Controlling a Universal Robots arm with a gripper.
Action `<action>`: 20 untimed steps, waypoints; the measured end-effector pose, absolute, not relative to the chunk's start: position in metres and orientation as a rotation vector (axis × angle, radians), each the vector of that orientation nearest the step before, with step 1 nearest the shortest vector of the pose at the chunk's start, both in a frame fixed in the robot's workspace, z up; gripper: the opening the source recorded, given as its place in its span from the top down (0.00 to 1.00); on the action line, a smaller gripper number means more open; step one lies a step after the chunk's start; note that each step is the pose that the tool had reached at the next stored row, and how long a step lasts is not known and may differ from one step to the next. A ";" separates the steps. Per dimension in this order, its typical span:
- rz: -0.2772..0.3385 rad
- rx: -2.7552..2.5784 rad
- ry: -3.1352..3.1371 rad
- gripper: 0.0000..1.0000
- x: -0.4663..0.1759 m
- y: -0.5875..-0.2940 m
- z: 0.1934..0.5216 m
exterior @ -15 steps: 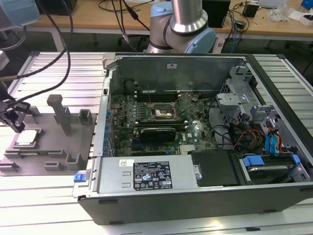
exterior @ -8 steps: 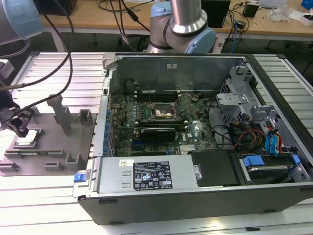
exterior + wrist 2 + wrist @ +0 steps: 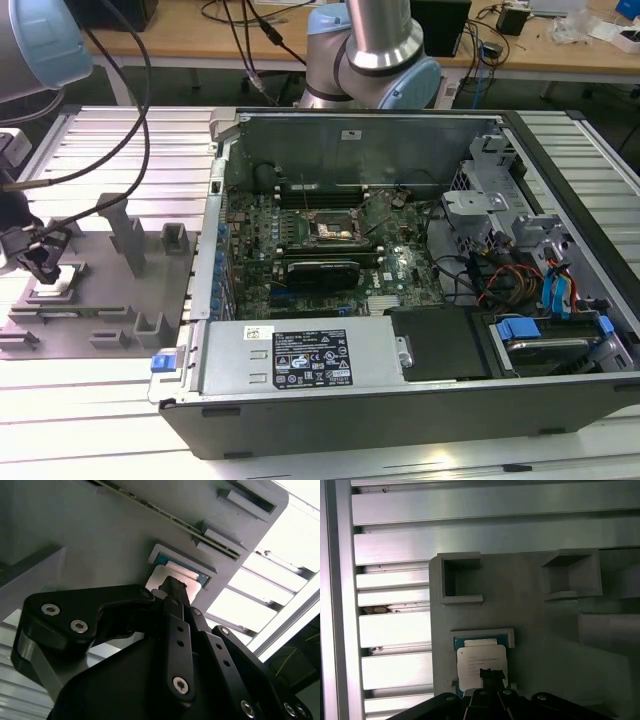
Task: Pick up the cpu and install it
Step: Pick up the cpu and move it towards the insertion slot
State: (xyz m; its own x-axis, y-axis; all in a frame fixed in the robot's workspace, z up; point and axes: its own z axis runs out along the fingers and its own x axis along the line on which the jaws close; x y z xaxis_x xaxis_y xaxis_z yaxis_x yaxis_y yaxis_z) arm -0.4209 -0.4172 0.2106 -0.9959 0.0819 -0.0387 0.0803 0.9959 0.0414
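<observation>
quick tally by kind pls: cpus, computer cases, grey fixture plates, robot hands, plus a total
small flat square silvery-topped cpu: 1
open dark metal computer case: 1
grey plastic fixture plate: 1
black robot hand: 1
total: 4

Exterior wide; wrist views close over cpu point(image 3: 475, 660)
</observation>
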 end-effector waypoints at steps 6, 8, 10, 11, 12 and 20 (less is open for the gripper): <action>0.062 0.126 3.098 0.64 -0.421 -0.417 0.210; 0.062 0.126 3.098 0.52 -0.421 -0.417 0.210; 0.062 0.126 3.098 0.40 -0.421 -0.417 0.210; 0.062 0.125 3.098 0.34 -0.421 -0.417 0.210; 0.062 0.125 3.098 0.34 -0.421 -0.417 0.210; 0.072 0.125 3.098 0.34 -0.423 -0.413 0.200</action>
